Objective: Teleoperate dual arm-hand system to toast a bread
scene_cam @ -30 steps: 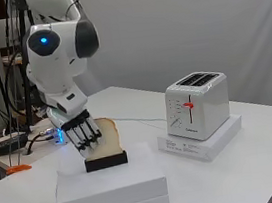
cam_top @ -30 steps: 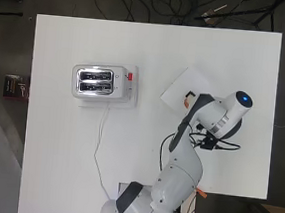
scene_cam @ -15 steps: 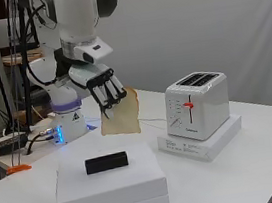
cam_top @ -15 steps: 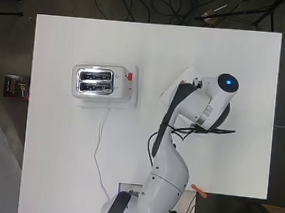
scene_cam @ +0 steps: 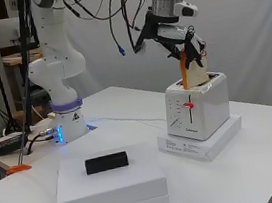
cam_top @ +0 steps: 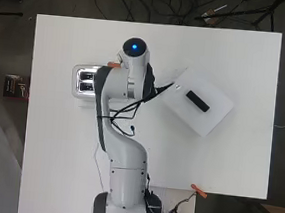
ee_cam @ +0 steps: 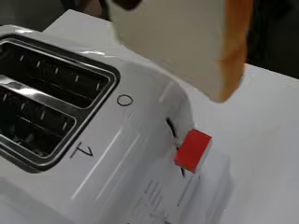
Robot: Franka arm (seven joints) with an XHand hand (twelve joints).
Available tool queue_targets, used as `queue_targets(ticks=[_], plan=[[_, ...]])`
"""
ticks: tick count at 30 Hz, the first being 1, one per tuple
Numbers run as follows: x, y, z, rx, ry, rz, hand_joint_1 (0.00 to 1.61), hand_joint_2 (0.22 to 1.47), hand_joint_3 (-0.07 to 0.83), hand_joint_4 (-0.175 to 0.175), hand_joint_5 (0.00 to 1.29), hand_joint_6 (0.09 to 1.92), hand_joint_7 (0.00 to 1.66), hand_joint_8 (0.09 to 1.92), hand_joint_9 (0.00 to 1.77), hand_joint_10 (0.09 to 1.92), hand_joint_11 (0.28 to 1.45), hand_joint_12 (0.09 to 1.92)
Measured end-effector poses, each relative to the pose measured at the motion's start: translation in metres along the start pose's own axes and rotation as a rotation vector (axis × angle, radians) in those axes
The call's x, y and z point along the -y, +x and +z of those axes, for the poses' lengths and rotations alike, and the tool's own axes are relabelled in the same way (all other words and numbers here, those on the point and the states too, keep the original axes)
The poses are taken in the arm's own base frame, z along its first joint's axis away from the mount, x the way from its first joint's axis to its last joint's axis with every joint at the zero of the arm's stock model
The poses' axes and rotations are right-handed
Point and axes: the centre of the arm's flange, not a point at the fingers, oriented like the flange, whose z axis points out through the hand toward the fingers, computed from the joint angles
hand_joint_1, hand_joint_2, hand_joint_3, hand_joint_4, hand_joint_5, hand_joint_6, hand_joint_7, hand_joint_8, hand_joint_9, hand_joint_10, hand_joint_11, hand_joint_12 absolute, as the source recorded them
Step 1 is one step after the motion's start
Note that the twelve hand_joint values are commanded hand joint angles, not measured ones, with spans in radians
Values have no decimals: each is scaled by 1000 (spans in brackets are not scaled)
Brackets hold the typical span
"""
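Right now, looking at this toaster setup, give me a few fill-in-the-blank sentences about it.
1. The hand holds a slice of ____ above the toaster.
2. The toaster's lever is colored ____.
3. Both toaster slots are ____.
4. The small block on the white box is colored ____.

Missing words: bread; red; empty; black

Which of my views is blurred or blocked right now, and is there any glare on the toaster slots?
Wrist view: the bread slice is close and soft-edged, while the toaster slots are sharp, with only mild highlights on the metal rims. Overhead view: the arm hides the hand and most of the toaster. Side view: evenly lit, the hand holding the bread slice shows clearly.
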Motion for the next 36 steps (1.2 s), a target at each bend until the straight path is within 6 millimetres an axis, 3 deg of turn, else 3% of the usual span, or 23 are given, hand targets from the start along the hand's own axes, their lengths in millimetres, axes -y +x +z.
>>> queue_targets(ticks=[1, 2, 4, 6, 7, 8, 9, 11, 14, 19, 21, 22, 24, 28, 32, 35, 36], plan=[[2, 17, 0, 11, -9, -33, 897, 1286, 2, 113, 634, 1464, 1109, 388, 1312, 97, 811, 87], [5, 32, 0, 28, -16, -62, 868, 1289, 2, 145, 646, 1461, 1167, 228, 1333, 87, 820, 87], [7, 50, 7, 62, -13, -110, 845, 1290, 1, 169, 655, 1458, 1222, 90, 1357, 87, 837, 87], [6, 64, 12, 68, -3, -149, 841, 1291, 1, 175, 656, 1458, 1237, 87, 1365, 87, 847, 87], [6, 73, 11, 62, -7, -168, 976, 1260, 0, 49, 649, 1415, 1158, 412, 1372, 87, 849, 87], [9, 86, 11, 55, -3, -192, 1081, 1241, 2, -52, 629, 1398, 1079, 729, 1377, 87, 850, 87], [10, 98, 13, 49, 5, -214, 1143, 1231, 2, -113, 616, 1390, 1029, 925, 1383, 87, 851, 87], [13, 118, 16, 39, 14, -247, 1194, 1223, 1, -162, 609, 1382, 988, 1083, 1388, 87, 851, 87], [14, 131, 19, 29, 12, -273, 1208, 1220, 0, -175, 610, 1370, 977, 1130, 1389, 87, 851, 87], [16, 130, 31, 22, 49, -267, 1207, 1225, -1, -175, 596, 1410, 975, 1115, 1382, 87, 848, 87], [15, 130, 20, 13, 14, -265, 986, 1258, -1, 49, 655, 1417, 1097, 578, 1391, 87, 857, 98], [16, 130, 13, 10, -19, -266, 927, 1265, 0, 111, 675, 1412, 1172, 352, 1399, 87, 859, 116], [21, 131, 13, 15, -47, -268, 880, 1270, -1, 161, 692, 1405, 1265, 110, 1413, 87, 854, 159], [27, 132, 23, 33, -41, -280, 869, 1271, -1, 175, 697, 1403, 1294, 87, 1409, 87, 840, 182], [27, 131, 11, 30, -50, -274, 872, 1269, -1, 175, 699, 1399, 1292, 87, 1404, 87, 834, 188], [18, 121, 24, 38, -11, -248, 873, 1268, -1, 175, 700, 1399, 1295, 87, 1408, 87, 838, 196], [15, 117, 26, 41, -3, -227, 1002, 1235, -2, 49, 692, 1367, 1221, 329, 1410, 87, 832, 209]])
